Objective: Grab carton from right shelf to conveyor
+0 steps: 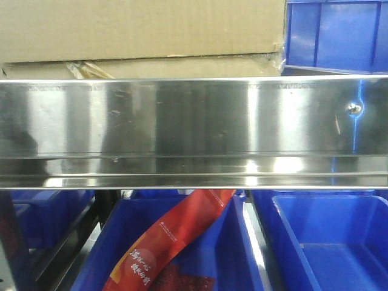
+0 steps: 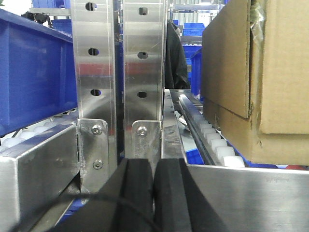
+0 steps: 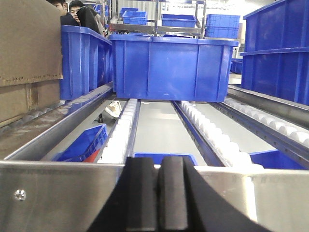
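The brown carton [image 1: 139, 33] rests on the steel shelf [image 1: 194, 130], above its broad front rail. In the left wrist view the carton [image 2: 270, 82] stands to the right on white rollers, and my left gripper [image 2: 154, 166] is shut and empty, low in front of the shelf's uprights and left of the carton. In the right wrist view a corner of the carton [image 3: 26, 58] shows at far left. My right gripper [image 3: 158, 164] is shut with nothing in it, just before the shelf's front rail [image 3: 63, 193]. The conveyor is out of view.
Blue bins sit beside the carton on the shelf [image 1: 336, 33] and below it [image 1: 330, 242]; one lower bin holds a red packet [image 1: 170, 248]. A large blue bin [image 3: 169, 67] stands on the roller lanes [image 3: 120, 133] ahead of my right gripper. People [image 3: 72, 9] stand behind.
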Motion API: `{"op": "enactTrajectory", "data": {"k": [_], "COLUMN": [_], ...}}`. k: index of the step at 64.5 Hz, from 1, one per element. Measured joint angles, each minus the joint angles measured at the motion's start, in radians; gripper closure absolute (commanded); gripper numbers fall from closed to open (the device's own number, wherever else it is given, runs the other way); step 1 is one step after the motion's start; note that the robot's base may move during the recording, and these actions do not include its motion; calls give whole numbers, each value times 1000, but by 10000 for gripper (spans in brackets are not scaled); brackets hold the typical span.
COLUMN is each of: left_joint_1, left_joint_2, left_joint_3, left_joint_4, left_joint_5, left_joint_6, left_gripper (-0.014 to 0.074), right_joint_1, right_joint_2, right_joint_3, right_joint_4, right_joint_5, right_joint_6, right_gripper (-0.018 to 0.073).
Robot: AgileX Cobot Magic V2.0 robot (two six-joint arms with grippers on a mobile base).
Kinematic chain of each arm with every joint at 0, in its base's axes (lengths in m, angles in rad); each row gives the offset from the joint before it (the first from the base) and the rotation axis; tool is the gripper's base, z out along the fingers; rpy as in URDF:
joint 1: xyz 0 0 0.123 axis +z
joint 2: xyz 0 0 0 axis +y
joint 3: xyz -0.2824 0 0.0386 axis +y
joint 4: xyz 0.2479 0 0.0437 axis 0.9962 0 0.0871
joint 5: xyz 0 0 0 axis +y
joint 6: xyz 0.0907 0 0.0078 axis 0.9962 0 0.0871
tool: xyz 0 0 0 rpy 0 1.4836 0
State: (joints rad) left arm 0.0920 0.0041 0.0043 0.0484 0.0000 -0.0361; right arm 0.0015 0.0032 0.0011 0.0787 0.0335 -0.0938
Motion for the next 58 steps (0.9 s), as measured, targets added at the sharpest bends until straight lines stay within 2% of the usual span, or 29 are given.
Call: {"op": "enactTrajectory", "data": {"k": [12,32,37,42,48,58], "left_joint_1": [0,0,0,0,0,-16], "left_joint_2": [0,0,-2,-2,9,100], "left_joint_3": [0,-2,-45,-138,-284,-526], "left_joint_4": [0,0,0,17,59,88], "left_joint_5": [-12,-171,-143,-79,24,159], "left_joint_6": [0,0,0,0,0,0], "left_gripper": [602,602,590,532,417,236], "right_joint_1": [0,0,0,0,0,0], "right_joint_2": [0,0,0,-2,-3,38], "right_joint_3": [0,0,-24,-108,-227,-403], "right_joint_4": [0,13,24,28,31,31], "right_joint_5": [-47,-172,-165,-111,-50,-21], "right_joint_6": [0,13,23,27,29,29], "right_gripper": [628,628,628,619,519,162]}}
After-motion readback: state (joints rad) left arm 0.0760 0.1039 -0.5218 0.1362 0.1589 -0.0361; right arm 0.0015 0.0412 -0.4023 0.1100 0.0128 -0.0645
